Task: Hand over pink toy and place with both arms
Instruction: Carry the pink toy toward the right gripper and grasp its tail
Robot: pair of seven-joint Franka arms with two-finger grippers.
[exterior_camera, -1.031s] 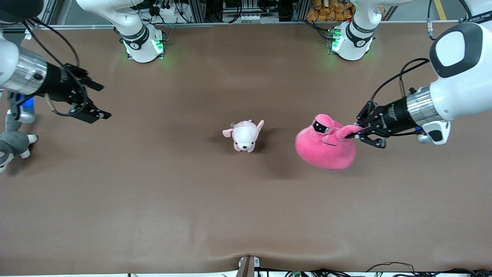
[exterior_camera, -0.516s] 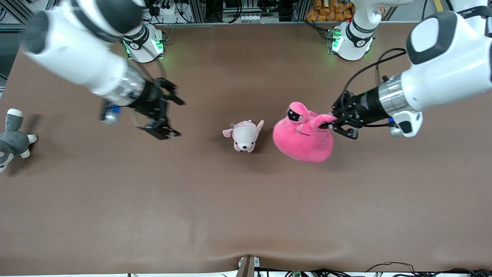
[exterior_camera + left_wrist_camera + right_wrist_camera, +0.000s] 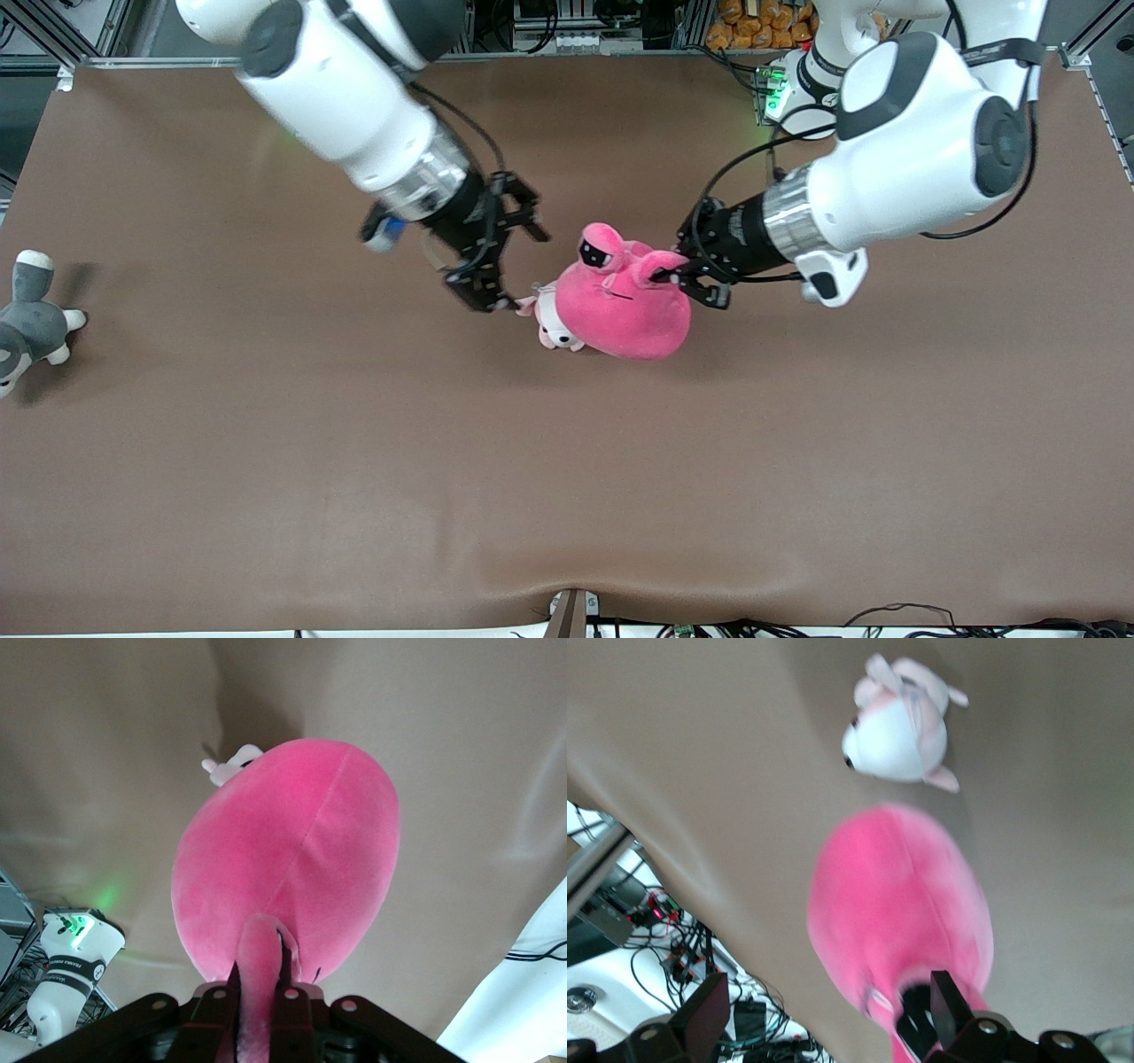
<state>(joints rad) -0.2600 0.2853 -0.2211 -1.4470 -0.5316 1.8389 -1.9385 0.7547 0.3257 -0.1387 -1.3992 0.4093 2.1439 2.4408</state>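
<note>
Grey husky plush [image 3: 27,319] at the right arm's end of the table. Right gripper [image 3: 507,266], fingers wide apart, empty, beside the pink toy [image 3: 620,306]. Pink toy aloft over the puppy plush [image 3: 551,323], stalk eye pinched in left gripper [image 3: 675,275].

Even overhead light falls on the brown table [image 3: 266,443], casting soft shadows beneath the pink toy [image 3: 620,306]; the right wrist view is mostly sharp, while green base lamps glow faintly
</note>
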